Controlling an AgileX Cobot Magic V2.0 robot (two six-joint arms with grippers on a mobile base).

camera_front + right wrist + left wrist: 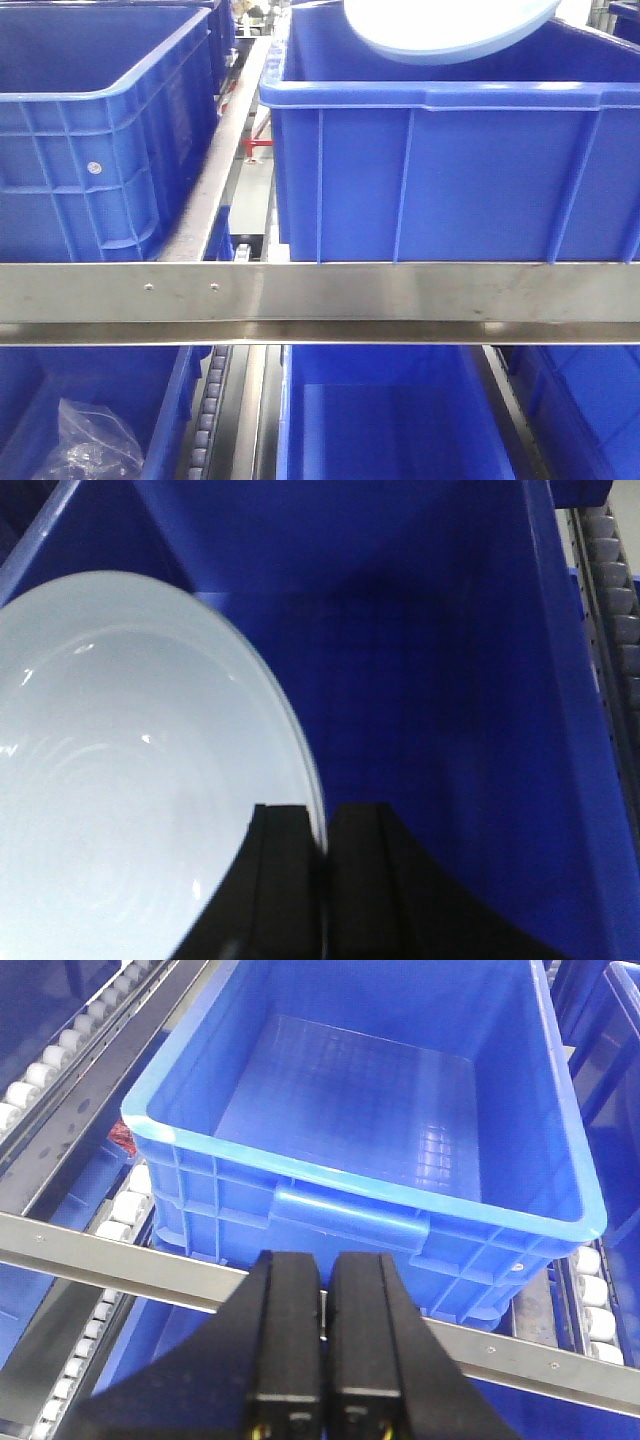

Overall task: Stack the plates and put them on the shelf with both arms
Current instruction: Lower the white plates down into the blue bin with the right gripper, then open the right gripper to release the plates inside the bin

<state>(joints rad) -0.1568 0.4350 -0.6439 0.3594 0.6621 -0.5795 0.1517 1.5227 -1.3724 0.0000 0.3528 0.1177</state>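
Plates (pixel 450 30) cut by top edge; count unclear.

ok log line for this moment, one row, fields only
right fingers: shut on plate rim | plate: above blue crate | left fingers: shut, empty

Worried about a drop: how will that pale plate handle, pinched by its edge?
The plate looks glossy, so probably slippery in the right gripper. Gripped only at the rim, it may tilt. Likely rigid and breakable above the blue crate.
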